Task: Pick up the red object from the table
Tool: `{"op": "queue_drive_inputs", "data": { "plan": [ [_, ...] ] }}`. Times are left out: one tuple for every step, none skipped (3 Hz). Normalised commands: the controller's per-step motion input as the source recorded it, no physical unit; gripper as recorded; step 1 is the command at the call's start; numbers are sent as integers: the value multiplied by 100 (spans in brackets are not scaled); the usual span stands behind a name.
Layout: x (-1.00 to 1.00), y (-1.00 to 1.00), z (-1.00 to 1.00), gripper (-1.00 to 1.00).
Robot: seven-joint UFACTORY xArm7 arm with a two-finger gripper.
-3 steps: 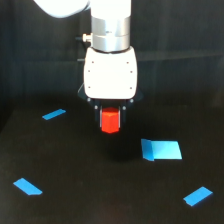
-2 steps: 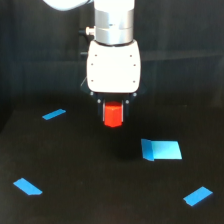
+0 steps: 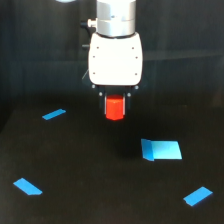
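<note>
One gripper clamped on the red object, lifted above the table, four flat blue pieces around.

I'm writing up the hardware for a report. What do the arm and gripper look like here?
A silver-grey cylindrical wrist section sits atop a boxy white gripper housing with rounded corners, dotted with small dark screws. A small connector sticks out at the wrist on the exterior view's left. Short black fingers protrude below.
</note>
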Motion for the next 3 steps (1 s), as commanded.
{"op": "queue_drive_inputs", "data": {
  "plan": [
    [-14,1,15,-99],
    [-13,-3,7,-100],
    [-33,27,19,-100]
  ]
}}
